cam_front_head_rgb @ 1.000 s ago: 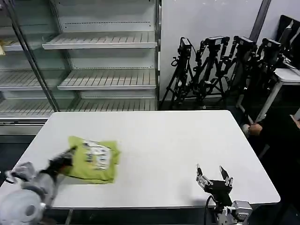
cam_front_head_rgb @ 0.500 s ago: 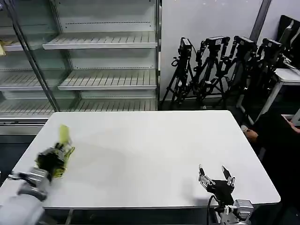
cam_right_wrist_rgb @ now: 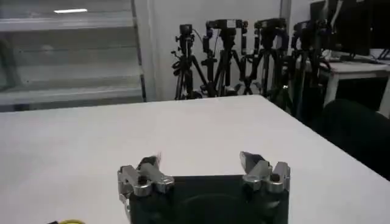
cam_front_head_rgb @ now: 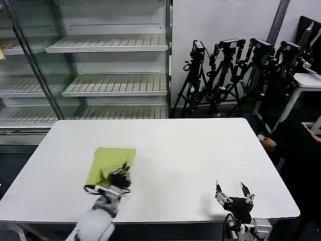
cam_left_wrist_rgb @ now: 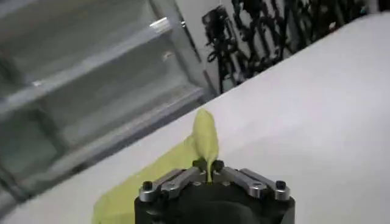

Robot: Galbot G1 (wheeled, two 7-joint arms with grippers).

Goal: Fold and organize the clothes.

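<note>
**Left hand pinches the folded T-shirt above the table**

Head view shows the lime yellow-green T-shirt held folded into a compact rectangle above the white table, in the left half and toward the near edge. The left hand sits at the shirt's near right corner, its fingers drawn together on the fabric. From the left wrist view, the hand is pinched onto a fold of the cloth that stands up between the fingertips, while the remainder of the garment hangs above the table to one side.

The right hand hovers over the near right edge of the table, well apart from the shirt, fingers spread wide with nothing between them. The right wrist view confirms the wide gap over bare tabletop.

Behind the table stand empty metal shelves and a row of camera tripods.
</note>
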